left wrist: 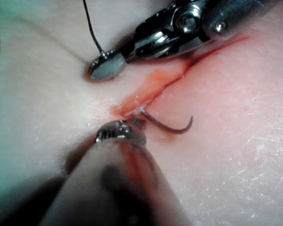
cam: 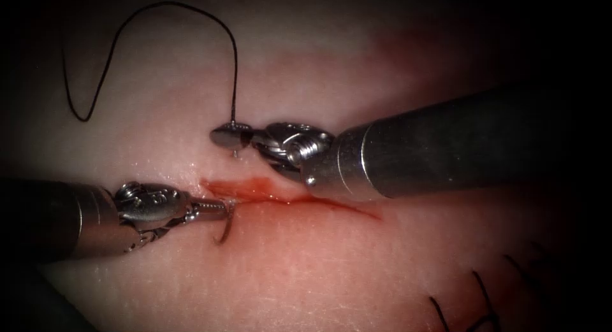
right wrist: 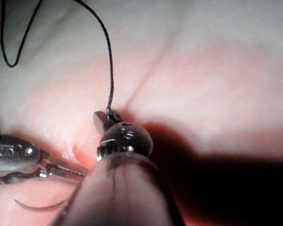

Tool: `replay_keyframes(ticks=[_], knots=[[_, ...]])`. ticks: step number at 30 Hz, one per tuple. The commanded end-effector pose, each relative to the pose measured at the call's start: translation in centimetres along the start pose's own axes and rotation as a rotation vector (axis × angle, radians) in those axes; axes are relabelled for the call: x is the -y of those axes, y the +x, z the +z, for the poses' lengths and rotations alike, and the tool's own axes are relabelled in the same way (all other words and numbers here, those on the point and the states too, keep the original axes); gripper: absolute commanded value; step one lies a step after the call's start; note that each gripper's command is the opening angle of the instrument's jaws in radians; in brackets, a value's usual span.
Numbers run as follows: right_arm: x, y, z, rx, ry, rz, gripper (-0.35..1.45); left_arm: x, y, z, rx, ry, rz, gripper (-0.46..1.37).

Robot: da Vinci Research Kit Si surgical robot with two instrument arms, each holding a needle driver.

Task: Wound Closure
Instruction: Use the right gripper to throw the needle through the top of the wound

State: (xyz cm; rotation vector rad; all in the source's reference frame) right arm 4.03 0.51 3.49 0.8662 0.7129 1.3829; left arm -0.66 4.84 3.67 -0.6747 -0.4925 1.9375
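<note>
The cut [cam: 331,203] runs across the tissue [cam: 357,268], with red fluid [cam: 245,188] at its left end. The curved needle [cam: 224,233] is in the tissue there. Its pointed part sticks out on the near lip. My left tool [cam: 224,208] is shut on the needle just where it comes out, as the left wrist view shows [left wrist: 132,128], with the tip [left wrist: 190,120] free. On the far lip my right tool [cam: 223,136] is shut on the needle's tail end, where the black thread [cam: 191,8] joins. The right wrist view shows those jaws [right wrist: 104,117] and the thread [right wrist: 111,70].
The thread loops far up and to the left over pale tissue. Cut ends of thread [cam: 479,294] stick up at the lower right. The right tool's thick shaft [cam: 446,147] lies just above the cut's right part; the left shaft [cam: 44,220] comes in low from the left.
</note>
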Motion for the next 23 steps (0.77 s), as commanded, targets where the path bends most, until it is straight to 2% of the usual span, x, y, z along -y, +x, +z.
replay_keyframes(ticks=[1,23], knots=[[-0.01,0.00,0.00,0.006,-0.002,0.001,-0.35,0.00,0.00,0.00,0.000,-0.008,0.000,-0.35],[-0.09,-0.06,-0.08,0.008,0.016,0.007,-0.35,0.00,0.01,0.00,0.000,-0.008,0.011,-0.35]])
